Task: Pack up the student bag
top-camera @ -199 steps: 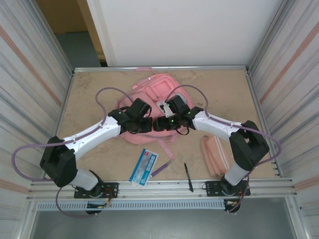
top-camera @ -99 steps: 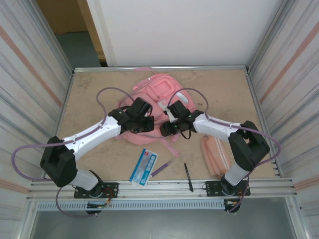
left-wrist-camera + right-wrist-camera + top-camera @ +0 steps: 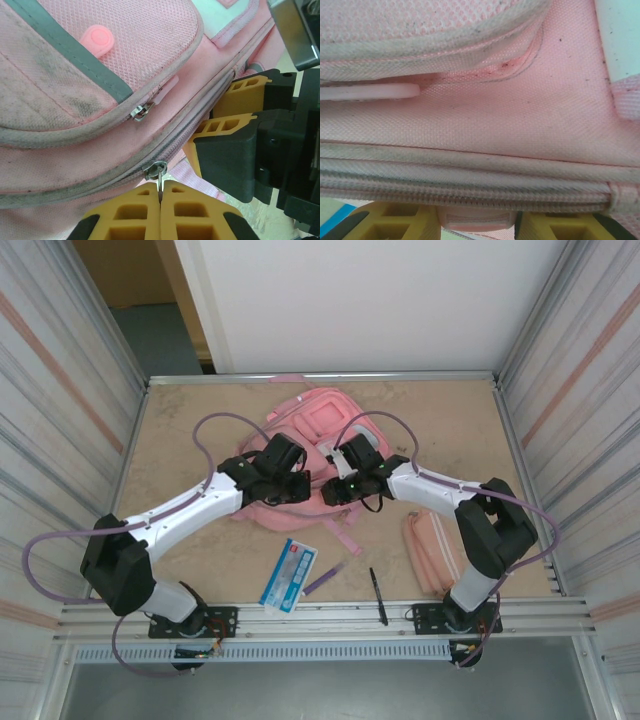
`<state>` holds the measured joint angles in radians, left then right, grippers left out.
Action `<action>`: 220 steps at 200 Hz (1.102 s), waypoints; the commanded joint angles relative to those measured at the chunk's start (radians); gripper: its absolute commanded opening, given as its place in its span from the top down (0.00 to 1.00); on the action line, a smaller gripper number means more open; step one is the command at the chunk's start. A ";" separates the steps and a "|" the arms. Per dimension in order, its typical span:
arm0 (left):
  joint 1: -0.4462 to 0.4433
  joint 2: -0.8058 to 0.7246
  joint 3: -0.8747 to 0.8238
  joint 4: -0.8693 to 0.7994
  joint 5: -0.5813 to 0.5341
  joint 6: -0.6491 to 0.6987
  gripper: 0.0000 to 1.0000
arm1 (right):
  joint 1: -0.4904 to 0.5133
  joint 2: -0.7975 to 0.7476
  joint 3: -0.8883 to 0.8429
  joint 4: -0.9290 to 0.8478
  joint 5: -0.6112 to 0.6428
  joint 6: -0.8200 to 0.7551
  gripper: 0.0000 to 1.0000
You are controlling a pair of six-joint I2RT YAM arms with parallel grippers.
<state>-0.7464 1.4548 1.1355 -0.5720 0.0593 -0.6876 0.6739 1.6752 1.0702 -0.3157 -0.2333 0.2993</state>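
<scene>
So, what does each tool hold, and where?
The left tool pinches the metal zipper pull of the student bag. The right tool seems to grip a pink fabric tab at its edge.

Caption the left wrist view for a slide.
Left gripper pinches a metal zipper pull on the pink student bag, right gripper alongside.

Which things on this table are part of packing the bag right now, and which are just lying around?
In hand: student bag, its zip pull, left gripper, right gripper.
Lying loose, likely to pack: pink pencil case, blue-white packet, purple pen, black pen.
</scene>
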 commanded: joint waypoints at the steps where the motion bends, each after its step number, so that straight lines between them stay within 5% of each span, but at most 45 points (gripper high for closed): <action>1: 0.013 -0.014 0.051 -0.003 0.001 0.048 1.00 | -0.015 -0.018 -0.019 -0.057 0.072 -0.033 0.71; 105: 0.195 -0.196 -0.227 0.114 -0.004 0.346 1.00 | -0.249 -0.017 0.018 -0.092 0.066 -0.081 0.73; 127: 0.194 -0.187 -0.222 0.165 0.079 0.348 1.00 | -0.264 -0.043 0.019 -0.097 0.047 -0.085 0.65; 161: 0.139 -0.154 -0.164 0.215 0.140 0.281 1.00 | -0.239 -0.180 -0.032 -0.107 -0.005 -0.025 0.45; 199: 0.060 -0.068 -0.079 0.247 0.143 0.208 1.00 | -0.160 -0.337 -0.095 -0.124 0.003 0.123 0.39; 220: 0.022 -0.017 -0.051 0.280 0.150 0.200 1.00 | -0.035 -0.378 -0.134 -0.061 0.094 0.213 0.33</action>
<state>-0.6907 1.4014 1.0195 -0.3748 0.1764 -0.4503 0.5293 1.3369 0.9833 -0.4061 -0.2230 0.3679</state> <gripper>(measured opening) 0.051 0.643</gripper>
